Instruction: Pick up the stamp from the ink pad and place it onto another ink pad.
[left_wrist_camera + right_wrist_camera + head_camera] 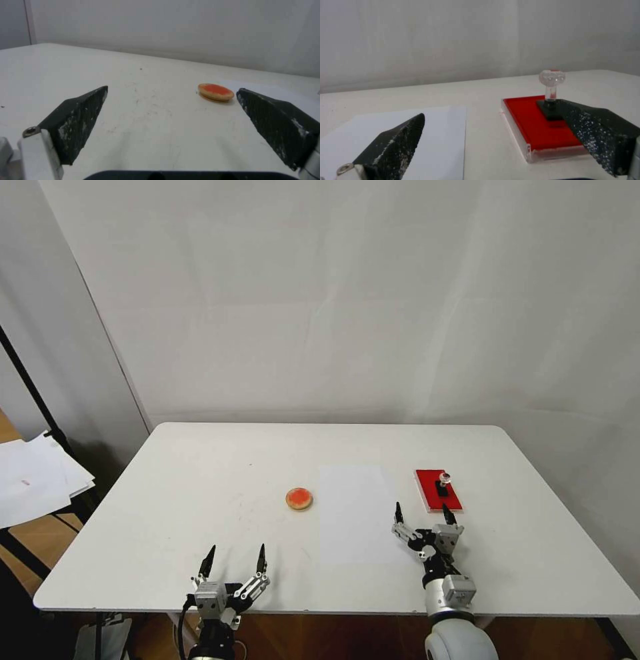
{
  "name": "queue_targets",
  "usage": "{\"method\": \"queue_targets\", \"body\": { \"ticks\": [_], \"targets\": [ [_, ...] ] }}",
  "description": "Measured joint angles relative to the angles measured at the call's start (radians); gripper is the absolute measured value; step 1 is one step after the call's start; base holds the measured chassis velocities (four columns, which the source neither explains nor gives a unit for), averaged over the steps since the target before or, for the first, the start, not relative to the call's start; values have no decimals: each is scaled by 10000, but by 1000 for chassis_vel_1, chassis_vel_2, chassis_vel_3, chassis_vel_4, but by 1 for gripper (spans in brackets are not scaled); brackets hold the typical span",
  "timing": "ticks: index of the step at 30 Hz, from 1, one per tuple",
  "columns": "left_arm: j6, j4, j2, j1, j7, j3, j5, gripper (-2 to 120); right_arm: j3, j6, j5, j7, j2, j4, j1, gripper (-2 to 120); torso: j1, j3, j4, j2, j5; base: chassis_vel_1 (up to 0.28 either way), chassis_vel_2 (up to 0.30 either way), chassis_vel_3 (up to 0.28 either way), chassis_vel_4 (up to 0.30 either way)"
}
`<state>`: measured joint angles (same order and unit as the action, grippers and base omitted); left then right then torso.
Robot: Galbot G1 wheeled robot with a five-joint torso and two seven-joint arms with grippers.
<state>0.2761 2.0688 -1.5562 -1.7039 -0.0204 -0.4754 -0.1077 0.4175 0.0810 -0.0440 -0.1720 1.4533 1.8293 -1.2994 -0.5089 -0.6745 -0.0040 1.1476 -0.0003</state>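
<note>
The stamp (443, 483) (551, 95), black-based with a clear round knob, stands upright on the red rectangular ink pad (437, 489) (533, 122) at the table's right. The round tan-rimmed pad with an orange-red centre (299, 499) (215, 92) lies near the table's middle. My right gripper (425, 515) (493, 122) hovers open just in front of the red pad, its fingers apart and empty. My left gripper (235, 560) (171, 95) is open near the front edge, well short of the round pad.
A white paper sheet (357, 513) (403, 135) lies between the two pads. The white table (200, 480) stands against a pale wall. Loose papers (33, 480) rest on a stand off the left side.
</note>
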Motion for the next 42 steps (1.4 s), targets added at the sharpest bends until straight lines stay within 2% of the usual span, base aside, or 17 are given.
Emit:
{"method": "queue_targets", "body": {
  "ticks": [9, 28, 38, 42],
  "targets": [
    [0, 0, 0, 0, 0, 0, 0, 102, 381, -60, -322, 8, -128, -424, 794, 100, -5, 0, 6, -1, 5, 0, 0, 0, 0],
    [0, 0, 0, 0, 0, 0, 0, 102, 620, -908, -744, -110, -650, -128, 959, 100, -3, 0, 4, -1, 0, 0, 0, 0, 0],
    [0, 0, 0, 0, 0, 0, 0, 102, 493, -1076, -806, -59, -669, -156, 1121, 100, -2, 0, 4, 0, 2, 0, 0, 0, 0],
    [0, 0, 0, 0, 0, 0, 0, 102, 333, -1414, -866, -59, -613, -283, 1453, 100, -3, 0, 5, -1, 2, 0, 0, 0, 0]
  ]
}}
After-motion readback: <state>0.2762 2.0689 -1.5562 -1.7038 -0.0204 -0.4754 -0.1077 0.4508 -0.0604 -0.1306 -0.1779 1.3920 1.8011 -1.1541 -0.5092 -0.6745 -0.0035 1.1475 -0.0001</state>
